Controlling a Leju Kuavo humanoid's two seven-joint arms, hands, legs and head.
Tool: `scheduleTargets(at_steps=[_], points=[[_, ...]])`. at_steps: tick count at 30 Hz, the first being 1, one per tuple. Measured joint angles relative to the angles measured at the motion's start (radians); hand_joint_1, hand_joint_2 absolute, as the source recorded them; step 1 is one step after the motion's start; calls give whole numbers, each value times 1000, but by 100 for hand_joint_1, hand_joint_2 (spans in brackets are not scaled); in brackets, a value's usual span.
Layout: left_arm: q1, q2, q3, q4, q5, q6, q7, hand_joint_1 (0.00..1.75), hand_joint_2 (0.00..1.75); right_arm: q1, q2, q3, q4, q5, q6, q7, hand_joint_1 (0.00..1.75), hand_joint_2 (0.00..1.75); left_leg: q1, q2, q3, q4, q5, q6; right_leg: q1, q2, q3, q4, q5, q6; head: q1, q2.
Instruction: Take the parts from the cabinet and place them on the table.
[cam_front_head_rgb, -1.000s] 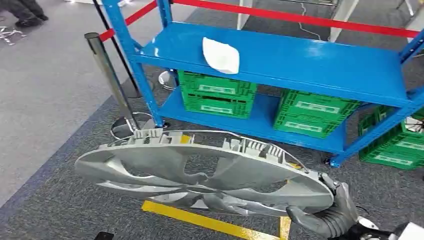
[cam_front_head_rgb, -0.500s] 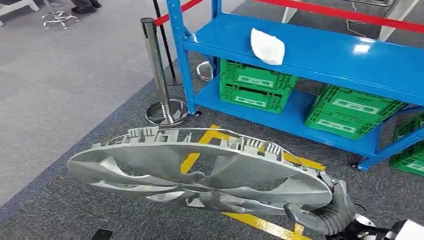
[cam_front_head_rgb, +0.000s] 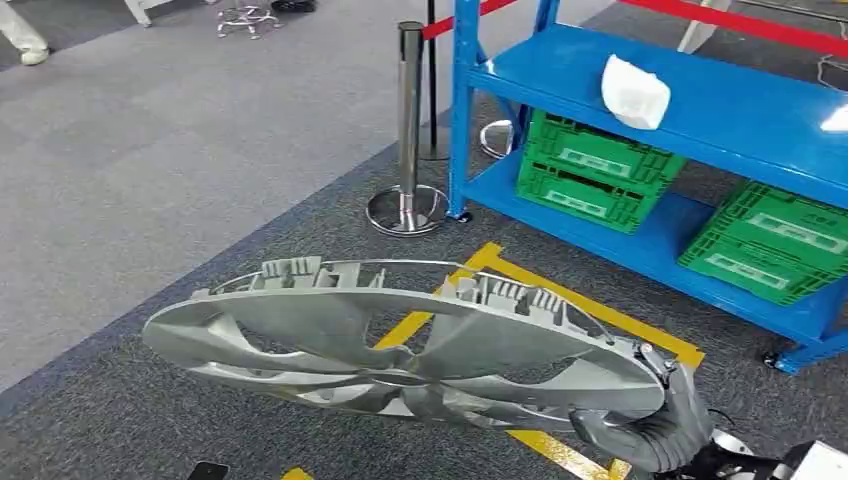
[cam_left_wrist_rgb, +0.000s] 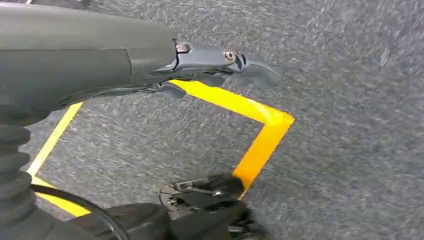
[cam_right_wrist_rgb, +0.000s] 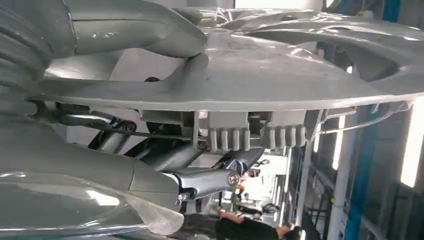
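A large silver wheel cover (cam_front_head_rgb: 400, 340) with curved spokes and ribbed clips hangs nearly level over the carpet in the head view. My right hand (cam_front_head_rgb: 650, 430) grips its rim at the lower right. The right wrist view has the cover (cam_right_wrist_rgb: 260, 75) edge-on, with the right hand (cam_right_wrist_rgb: 125, 30) clamped on its rim. My left hand (cam_left_wrist_rgb: 200, 65) hangs above the carpet with its fingers apart and nothing in it. A white object (cam_front_head_rgb: 635, 92) lies on the top level of the blue cabinet rack (cam_front_head_rgb: 740, 120) at the upper right.
Green crates (cam_front_head_rgb: 595, 170) (cam_front_head_rgb: 770, 240) sit on the rack's lower level. A chrome stanchion post (cam_front_head_rgb: 408, 130) stands left of the rack. Yellow floor tape (cam_front_head_rgb: 560, 300) runs under the cover. Open grey carpet spreads to the left. A person (cam_right_wrist_rgb: 250, 227) stands far off.
The whole scene has slid to the right, so the camera has turned left, away from the rack. The wheel cover stays in my right hand in the same place in the picture.
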Motion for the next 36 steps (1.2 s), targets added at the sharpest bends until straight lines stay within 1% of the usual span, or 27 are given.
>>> scheduleTargets(at_steps=[2, 3, 4, 5, 7, 8, 9, 11, 12, 13, 14, 15, 17, 18, 19, 20, 22, 23, 24, 25, 27, 28, 29, 33, 34, 35, 36], points=[[20, 0, 5, -5, -13, -8, 0, 0, 175, 4, 0, 0, 0, 2, 0, -10, 175, 175, -7, -21, -13, -12, 13, 18, -4, -22, -4, -4, 11, 11, -2, 0], [29, -1, 7, -11, -18, -15, 0, 0, 175, 7, 0, 0, 0, 2, 2, -13, 175, 175, 6, -29, -8, -33, 28, 27, -8, -2, -13, 2, -3, 15, -1, 0], [34, -7, 8, -17, -26, -21, 0, 0, 175, 9, 0, 0, 0, 3, 3, -13, 175, 175, 3, -36, -21, -34, 39, 34, -11, 64, -28, 22, -39, 18, 0, 0], [32, -5, 15, -19, -35, -25, 0, 0, 175, 10, 0, 0, 0, 3, 3, -15, 175, 175, 3, -45, -35, -32, 46, 43, -11, 103, -47, 77, -87, 17, 2, 0], [27, -10, 22, -23, -50, -34, -1, 0, 175, 16, 0, 1, 2, 5, 4, -13, 175, 175, 2, -71, -60, -30, 64, 44, -11, 132, -96, 232, -172, 23, 3, 0], [28, -11, 24, -24, -57, -39, -2, 0, 175, 18, 0, 2, 2, 5, 5, -13, 175, 175, 1, -83, -71, -28, 72, 43, -10, 135, -108, 284, -180, 25, 3, 0], [30, -14, 27, -24, -64, -40, -4, 0, 175, 20, -1, 2, 2, 6, 5, -14, 175, 175, 2, -94, -80, -25, 78, 40, -11, 135, -99, 289, -160, 28, 3, 0], [32, -19, 32, -24, -76, -40, -7, 0, 175, 18, -1, 2, 2, 12, 4, -10, 175, 175, 6, -118, -100, -14, 90, 32, -15, 138, -25, 182, -89, 32, 3, 0], [30, -22, 35, -24, -80, -40, -9, 0, 175, 16, -1, 2, 2, 12, 4, -6, 175, 175, 9, -132, -111, -4, 93, 27, -20, 154, 35, 85, -59, 35, 3, 0], [27, -24, 43, -25, -86, -40, -12, 0, 175, 13, -1, 2, 2, 13, 4, -4, 175, 175, 9, -141, -123, 9, 95, 23, -27, 202, 77, 9, -74, 38, 5, 0], [24, -27, 49, -26, -88, -40, -15, 0, 175, 16, -1, 2, 2, 13, 3, -4, 175, 175, 5, -154, -141, 26, 96, 18, -26, 221, 102, -11, -80, 33, 3, 0], [25, -27, 51, -27, -93, -40, -18, 0, 175, 16, -1, 2, 2, 13, 3, -4, 175, 175, 3, -166, -147, 34, 103, 10, -26, 205, 80, -6, -85, 28, 5, 0], [30, -29, 58, -27, -98, -41, -21, 0, 175, 15, -1, 2, 2, 14, 2, -4, 175, 175, 4, -186, -154, 33, 112, 4, -21, 185, 76, -2, -87, 13, 4, 0], [31, -29, 65, -27, -104, -41, -22, 0, 175, 14, -1, 2, 2, 14, 1, -4, 175, 175, 7, -185, -158, 38, 111, 2, -29, 167, 73, -4, -81, 3, 5, 0], [33, -34, 71, -27, -107, -42, -23, 0, 175, 13, -1, 2, 2, 16, 1, -5, 175, 175, 2, -138, -163, 55, 85, -3, -27, 160, 71, -4, -78, -3, -1, 0], [32, -37, 73, -27, -110, -46, -24, 0, 175, 16, -1, 2, 2, 16, 0, -7, 175, 175, 5, -103, -179, 104, 34, -10, -25, 144, 69, -4, -75, -9, -6, 0], [27, -40, 75, -27, -117, -48, -25, 0, 175, 21, -1, 2, 2, 18, 0, -8, 175, 175, 13, -81, -226, 262, -61, -19, -20, 112, 64, -3, -72, -10, -6, 0], [26, -43, 77, -27, -119, -48, -25, 0, 175, 21, -1, 2, 2, 18, 0, -8, 175, 175, 16, -79, -240, 323, -82, -21, -19, 97, 63, -3, -72, -10, -6, 0], [24, -45, 80, -27, -122, -51, -25, 0, 175, 18, -1, 2, 2, 19, 0, -4, 175, 175, 18, -79, -236, 340, -78, -23, -19, 82, 63, -2, -72, -9, -6, 0], [25, -46, 83, -27, -126, -52, -25, 0, 175, 14, -1, 2, 2, 19, -1, 0, 175, 175, 19, -77, -212, 316, -55, -21, -18, 68, 63, -2, -72, -9, -6, 0], [27, -49, 93, -28, -134, -53, -27, 0, 175, 14, -1, 2, 2, 20, -5, -3, 175, 175, 16, -63, -120, 161, 22, -9, -17, 42, 80, -2, -74, -7, -6, 0], [29, -50, 98, -30, -138, -55, -29, 0, 175, 16, -1, 2, 2, 21, -6, -9, 175, 175, 11, -30, -78, 81, 44, 2, -17, 32, 79, -3, -75, -5, -6, 0], [31, -50, 101, -31, -140, -57, -31, 0, 175, 21, -1, 2, 2, 22, -7, -14, 175, 175, 0, -4, -60, 57, 27, 8, -13, 22, 72, -2, -76, -1, -6, 0], [43, -55, 119, -39, -158, -66, -32, 0, 175, 17, -1, 2, 1, 26, -9, -16, 175, 175, -10, -34, -71, 21, 32, 23, -13, -17, 79, -10, -69, 22, -6, 0], [43, -61, 123, -42, -159, -66, -32, 0, 175, 12, -1, 2, 1, 27, -10, -12, 175, 175, -1, -43, -62, 6, 40, 27, -18, 23, 67, 1, -91, 23, -3, 0], [41, -61, 125, -45, -162, -66, -32, 0, 175, 11, -2, 2, 1, 27, -10, -10, 175, 175, -1, -52, -61, -3, 45, 34, -18, 81, 47, 39, -116, 21, 0, 0], [35, -62, 127, -45, -166, -66, -32, 0, 175, 13, -2, 2, 1, 27, -10, -8, 175, 175, 0, -62, -65, -3, 48, 41, -18, 115, 9, 118, -151, 20, 0, 0]])
